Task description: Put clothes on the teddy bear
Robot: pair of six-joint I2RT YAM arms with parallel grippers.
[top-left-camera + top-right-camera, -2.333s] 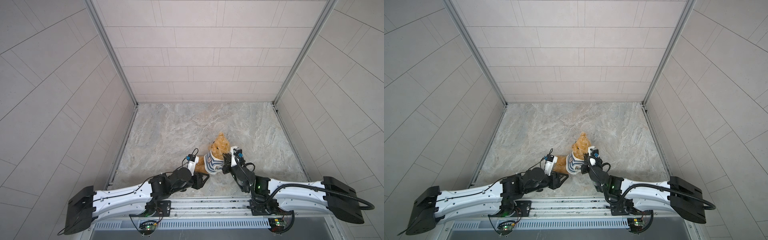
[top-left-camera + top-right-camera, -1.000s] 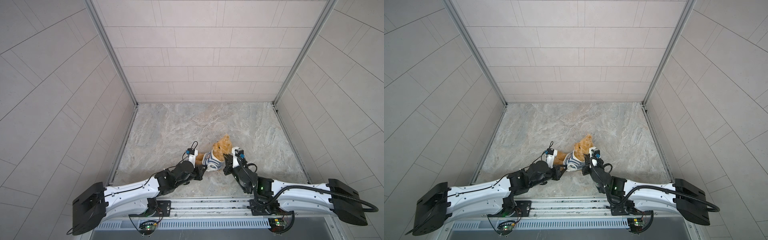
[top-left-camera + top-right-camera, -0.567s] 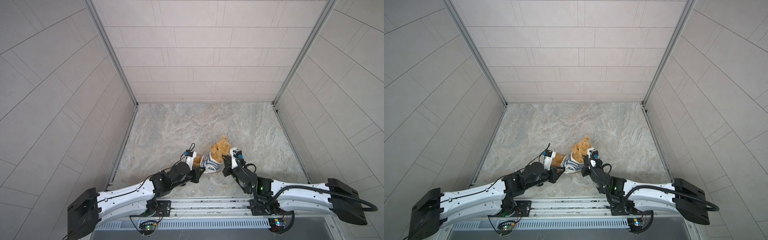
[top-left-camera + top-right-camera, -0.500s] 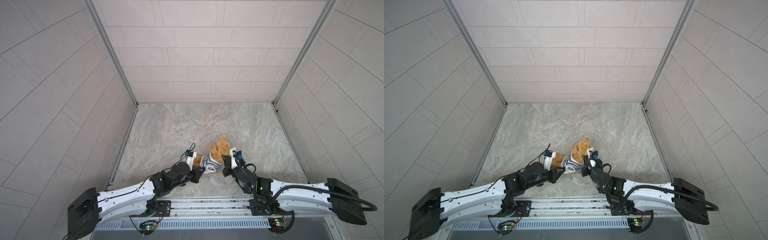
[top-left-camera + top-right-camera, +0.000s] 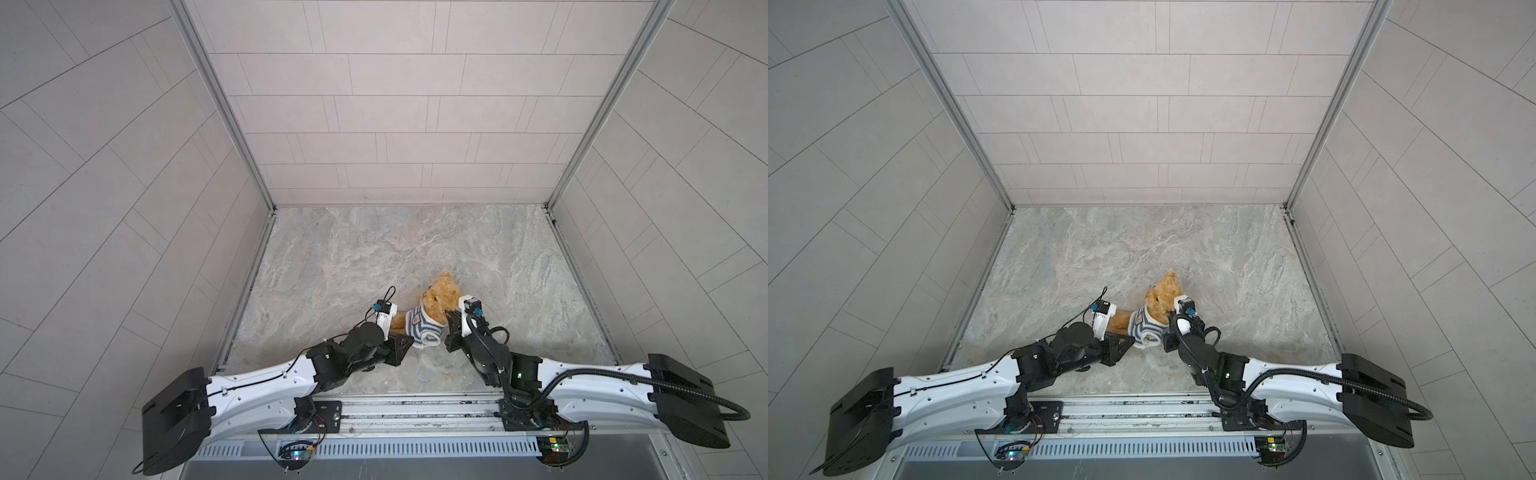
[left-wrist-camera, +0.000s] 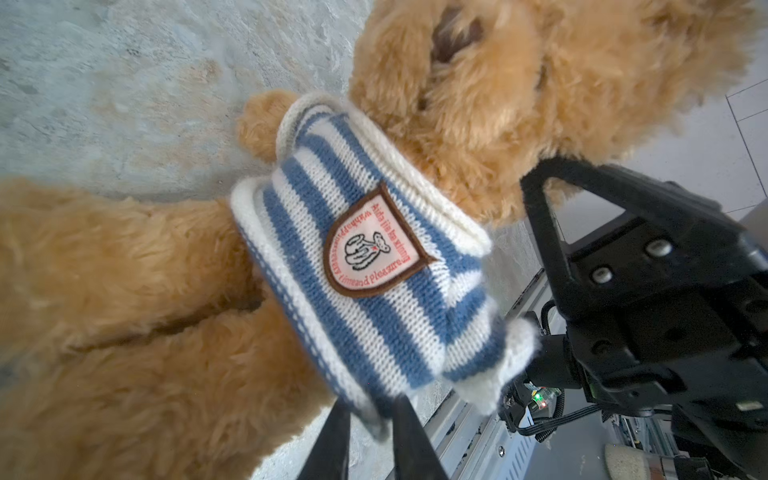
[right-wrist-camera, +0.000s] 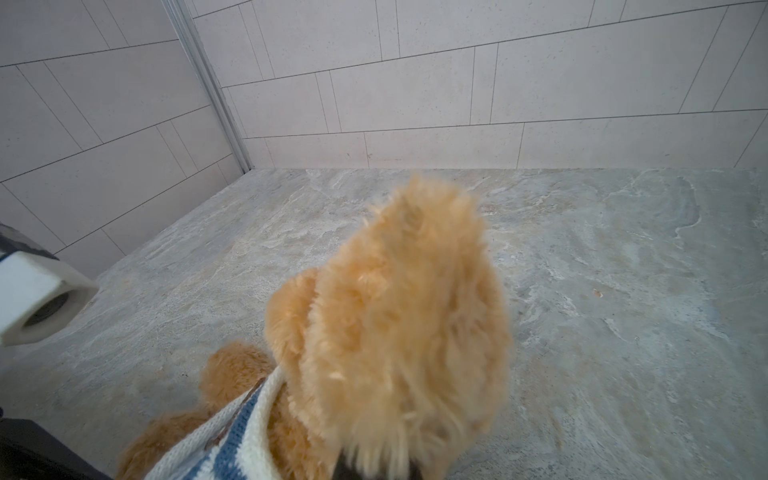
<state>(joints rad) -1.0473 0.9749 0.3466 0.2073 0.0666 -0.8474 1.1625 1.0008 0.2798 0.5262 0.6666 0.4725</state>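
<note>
teddy bear [image 5: 440, 297] lower centre in both top views, near counter [image 5: 374, 257] front edge, striped shirt [image 5: 419, 326] on torso | left gripper [image 6: 370, 405] slightly spread, shirt hem between fingers | right gripper [image 5: 449, 313] pinching bear's head fur

Enclosure as you see it in both top views: the back wall [image 5: 395, 104], left wall [image 5: 104, 187] and right wall [image 5: 685, 187] are all pale beige-grey rectangular tiles with thin dark joints. Grey metal profiles [image 5: 224, 108] run up both back corners. Your floor [image 5: 374, 249] is a grey marbled stone-look slab with tan veining. Light is even and diffuse, with soft shadows.
</note>
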